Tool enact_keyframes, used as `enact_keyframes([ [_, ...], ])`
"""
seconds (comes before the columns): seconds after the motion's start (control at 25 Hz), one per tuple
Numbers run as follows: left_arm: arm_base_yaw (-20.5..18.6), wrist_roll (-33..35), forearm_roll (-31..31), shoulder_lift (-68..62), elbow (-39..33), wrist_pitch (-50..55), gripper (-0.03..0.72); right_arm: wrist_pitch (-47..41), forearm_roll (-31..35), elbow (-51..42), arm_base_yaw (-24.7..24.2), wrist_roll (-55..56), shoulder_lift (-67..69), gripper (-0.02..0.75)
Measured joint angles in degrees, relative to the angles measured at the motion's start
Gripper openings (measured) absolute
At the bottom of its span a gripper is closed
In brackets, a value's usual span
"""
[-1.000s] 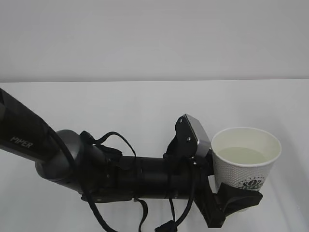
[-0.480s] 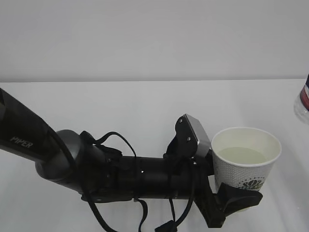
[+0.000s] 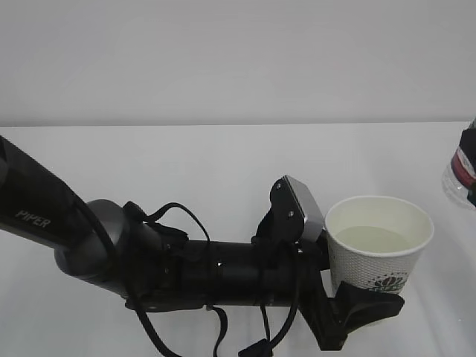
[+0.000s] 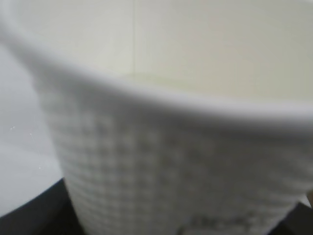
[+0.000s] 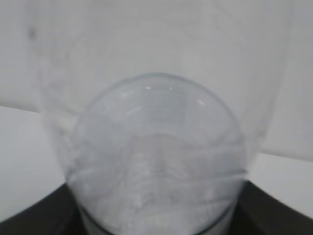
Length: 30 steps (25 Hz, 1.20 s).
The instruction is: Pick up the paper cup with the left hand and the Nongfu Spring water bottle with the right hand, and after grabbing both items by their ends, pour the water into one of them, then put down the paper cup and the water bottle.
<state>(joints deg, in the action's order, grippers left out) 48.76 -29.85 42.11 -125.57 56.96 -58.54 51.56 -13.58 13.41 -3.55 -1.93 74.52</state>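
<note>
Paper cup point(image 3: 379, 242) stands upright at the right of the exterior view, above the white desk point(image 3: 223, 163), holding pale clear water point(image 3: 374, 239) well below its rolled rim. The left arm point(image 3: 111, 249), black with white "PIPER" lettering and loose black cables, reaches in low from the left edge and lies nearly level, its silver-grey wrist block point(image 3: 301, 207) tipped up just beside the cup. The left claw point(image 3: 366, 305) stands fairly wide and is closed on the cup's lower end, one black finger crossing under the green-black emblem; the left wrist view is filled by the cup's textured wall point(image 4: 171, 161), blurred. At the right edge, the Nongfu Spring water bottle point(image 3: 462, 167) shows only as a clear sliver with a red band, well apart from the cup. Half a second ago less of it showed and it sat higher, and before that it was out of view, while cup and left arm have not moved. The right claw point(image 5: 156, 215) grips the bottle's end, dark fingers point(image 5: 36, 213) either side of the clear body.
</note>
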Motion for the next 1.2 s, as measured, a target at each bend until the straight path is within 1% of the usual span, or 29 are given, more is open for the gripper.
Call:
enact_keyframes([
  [0.4, 0.0, 0.0, 0.0, 0.0, 0.0, 0.0, 0.543, 0.7, 0.1, 0.2, 0.0, 4.9, 8.5, 0.43],
  [0.68, 0.0, 0.0, 0.0, 0.0, 0.0, 0.0, 0.543, 10.1, 0.2, 0.7, 0.0, 5.4, 15.8, 0.43],
  [0.76, 0.0, 0.0, 0.0, 0.0, 0.0, 0.0, 0.543, 11.1, 0.2, 0.7, 0.0, 5.4, 18.3, 0.43],
  [1.0, 0.0, 0.0, 0.0, 0.0, 0.0, 0.0, 0.543, 11.5, 0.4, 0.8, 0.0, 5.4, 23.8, 0.43],
  [1.2, 0.0, 0.0, 0.0, 0.0, 0.0, 0.0, 0.543, 11.7, 1.1, 1.0, 0.0, 5.5, 25.3, 0.43],
])
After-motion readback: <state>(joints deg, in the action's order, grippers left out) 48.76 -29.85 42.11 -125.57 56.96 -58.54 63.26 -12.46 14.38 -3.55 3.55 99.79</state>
